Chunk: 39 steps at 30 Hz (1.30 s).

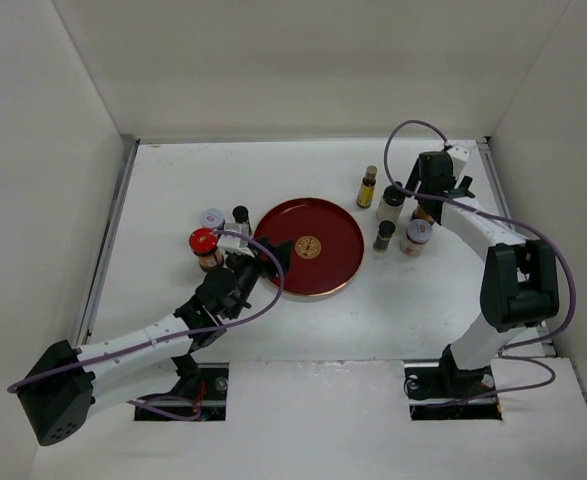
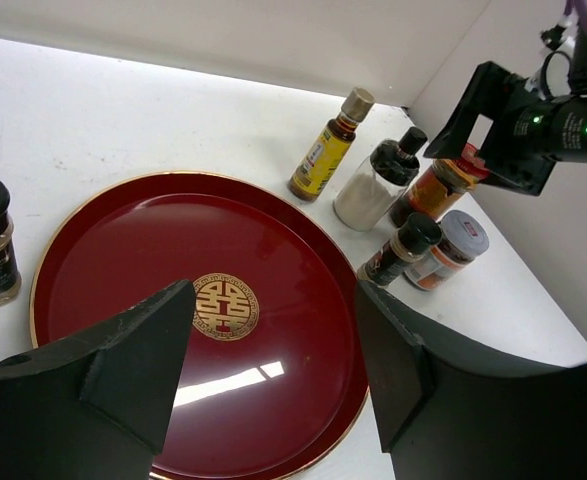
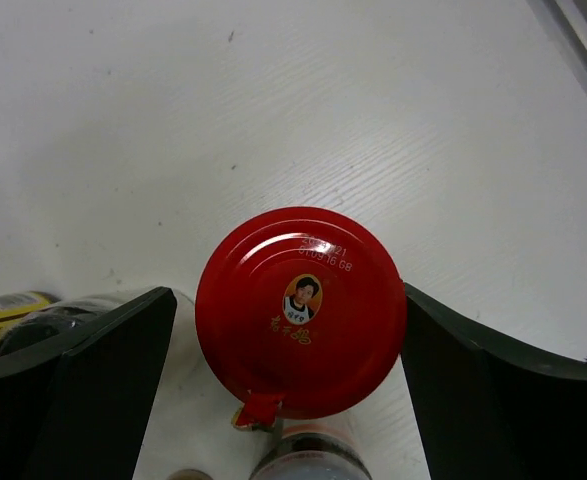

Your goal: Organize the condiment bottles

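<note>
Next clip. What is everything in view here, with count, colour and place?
tray: 1, dark red with gold emblem, table centre
red-lidded jars: 2, brown; one left of tray, one right of it
silver-lidded jars: 2; one left of tray, one right
small black-capped bottles: 2, dark; one left of tray, one right
amber bottle: 1, gold cap, right of tray, far side
clear jar: 1, white contents, black cap, beside amber bottle
table: 1, white
left gripper: black, open, empty, over tray's edge
right gripper: black, open, straddling the right red-lidded jar
</note>
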### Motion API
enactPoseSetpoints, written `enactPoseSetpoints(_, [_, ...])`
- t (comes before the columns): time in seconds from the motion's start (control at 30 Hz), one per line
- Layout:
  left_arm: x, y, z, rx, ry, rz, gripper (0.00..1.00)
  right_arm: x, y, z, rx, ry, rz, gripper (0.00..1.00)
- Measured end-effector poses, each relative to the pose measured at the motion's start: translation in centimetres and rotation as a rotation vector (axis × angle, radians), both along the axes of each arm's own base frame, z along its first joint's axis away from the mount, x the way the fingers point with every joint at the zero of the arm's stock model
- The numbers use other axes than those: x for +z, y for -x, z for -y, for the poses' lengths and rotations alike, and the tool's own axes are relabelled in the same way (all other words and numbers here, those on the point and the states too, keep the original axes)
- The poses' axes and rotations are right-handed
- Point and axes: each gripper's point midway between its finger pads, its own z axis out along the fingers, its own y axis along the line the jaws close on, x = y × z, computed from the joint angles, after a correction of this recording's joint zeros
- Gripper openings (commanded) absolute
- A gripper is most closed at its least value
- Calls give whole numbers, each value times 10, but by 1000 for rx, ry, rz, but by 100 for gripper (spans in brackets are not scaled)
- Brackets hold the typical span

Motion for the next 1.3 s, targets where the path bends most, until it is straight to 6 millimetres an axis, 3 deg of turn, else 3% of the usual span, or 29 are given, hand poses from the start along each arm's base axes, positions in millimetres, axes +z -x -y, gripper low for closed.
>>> enactPoseSetpoints(0.17, [-2,-2,-1,6,-3,-3,63,-21,-1,0,-3,-17,-42,88])
enactPoseSetpoints(0.4, [-3,-2,0,6,-5,-5,63,-26,-2,7,-28,-36,-38,50])
enactPoseSetpoints(0.63, [-3,-2,0,2,-4,-5,63,-16,15,13,-42,-25,-25,47])
enactPoseSetpoints(0.73, [-3,-2,0,3,-3,-5,63,9,19,16,-44,-4,22,47])
enactPoseSetpoints(0.93, [-6,-3,1,1,-10,-11,63,98,38,5,-13,72,208,47])
enactPoseSetpoints(1.03, [-7,-3,1,1,-10,-11,63,145,45,-24,55,97,301,47])
enactPoseSetpoints(1.13, [-8,-4,-1,7,-10,-12,63,179,50,-67,158,91,371,46])
enactPoseSetpoints(1.2, [-10,-5,-3,12,-13,-14,63,190,53,-98,233,75,396,46])
enactPoseSetpoints(1.3, [-11,-5,-4,16,-13,-14,63,191,55,-141,336,60,397,46])
